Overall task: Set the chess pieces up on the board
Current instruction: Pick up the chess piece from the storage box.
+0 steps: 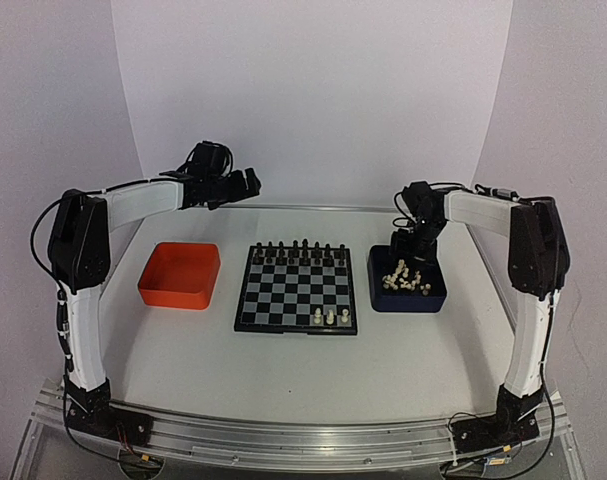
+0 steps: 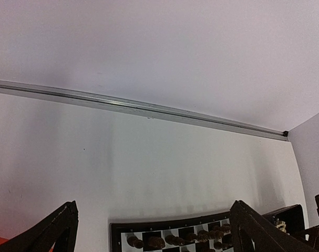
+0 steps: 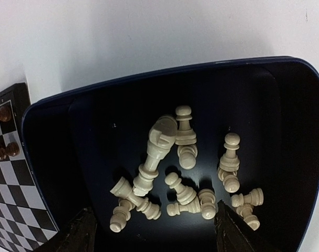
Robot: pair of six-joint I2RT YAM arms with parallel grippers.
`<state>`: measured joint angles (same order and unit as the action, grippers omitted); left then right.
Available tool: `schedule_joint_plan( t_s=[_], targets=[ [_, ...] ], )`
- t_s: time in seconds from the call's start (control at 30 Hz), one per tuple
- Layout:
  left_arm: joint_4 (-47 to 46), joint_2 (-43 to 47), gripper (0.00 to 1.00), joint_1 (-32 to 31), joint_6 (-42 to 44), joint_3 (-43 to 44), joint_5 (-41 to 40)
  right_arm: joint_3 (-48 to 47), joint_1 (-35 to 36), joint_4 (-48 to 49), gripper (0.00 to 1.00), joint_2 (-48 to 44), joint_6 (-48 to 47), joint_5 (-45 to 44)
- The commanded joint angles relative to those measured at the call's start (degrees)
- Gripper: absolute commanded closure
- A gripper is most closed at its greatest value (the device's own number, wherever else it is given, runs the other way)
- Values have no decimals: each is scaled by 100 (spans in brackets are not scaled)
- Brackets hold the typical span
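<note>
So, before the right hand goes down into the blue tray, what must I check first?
1. Right hand above the blue tray: ok, the pieces lie under it.
2. Right hand empty: ok, its fingers are apart and hold nothing.
3. One piece free to grip: ok, they lie in small groups with gaps between.
4. Free squares on the board: ok, only three white pieces stand in the near row.
5. Left hand out of the way: ok, open and raised, far from the blue tray.
</note>
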<state>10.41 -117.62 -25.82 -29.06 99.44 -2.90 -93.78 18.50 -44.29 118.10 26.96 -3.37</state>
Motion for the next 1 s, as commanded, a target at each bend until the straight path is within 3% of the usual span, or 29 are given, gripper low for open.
schedule_joint_plan(
  t_s=[0.0,0.3,0.53,0.97],
  targets=[
    [-181,11,0,35,-92,246,138,-53,-34,-315,26,-239,-632,180],
    [-205,98,0,34,-175,94,271,164,-150,-501,39,-574,-1924,540],
    [-213,176,0,34,-188,2,351,121,-302,-556,47,-374,-2628,1520],
    [-189,308,0,34,-227,-161,509,-61,-303,-648,58,80,-3620,1450]
  ],
)
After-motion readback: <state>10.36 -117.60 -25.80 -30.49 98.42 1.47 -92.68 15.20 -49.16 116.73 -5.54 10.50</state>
